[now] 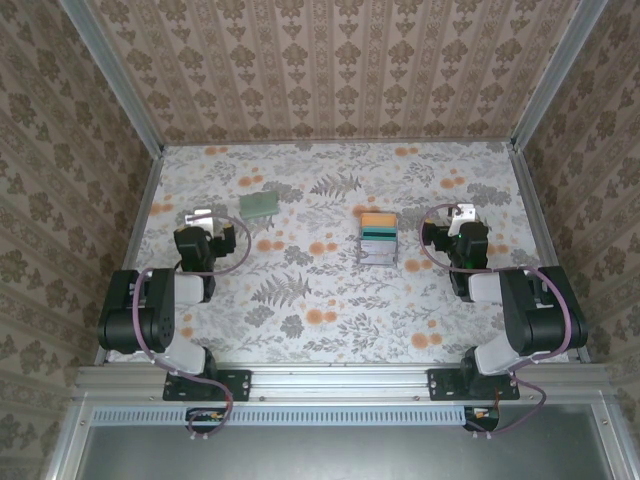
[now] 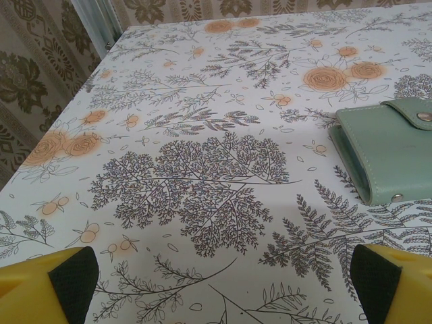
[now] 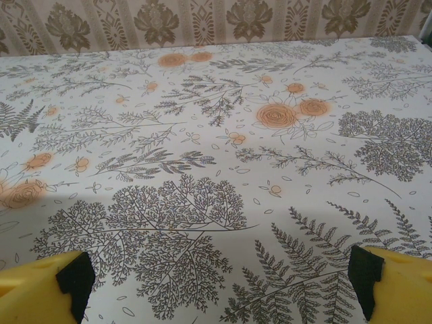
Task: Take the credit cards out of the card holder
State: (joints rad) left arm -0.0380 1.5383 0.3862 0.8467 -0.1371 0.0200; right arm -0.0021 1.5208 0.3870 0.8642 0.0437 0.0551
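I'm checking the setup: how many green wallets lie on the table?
1. The closed sage-green wallet lies far-left on the table, apart from the orange-and-teal card stack at mid-table. No others seem hidden.

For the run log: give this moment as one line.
card holder closed | credit cards stacked mid-table, apart from it | left jaws open, empty | right jaws open, empty

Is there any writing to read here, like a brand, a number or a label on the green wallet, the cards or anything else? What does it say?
No text can be read here.
Card holder: plain green with a metal snap, no wording.
Credit cards: too small to tell whether they carry print.
Table and walls: flower and leaf patterns, no lettering.
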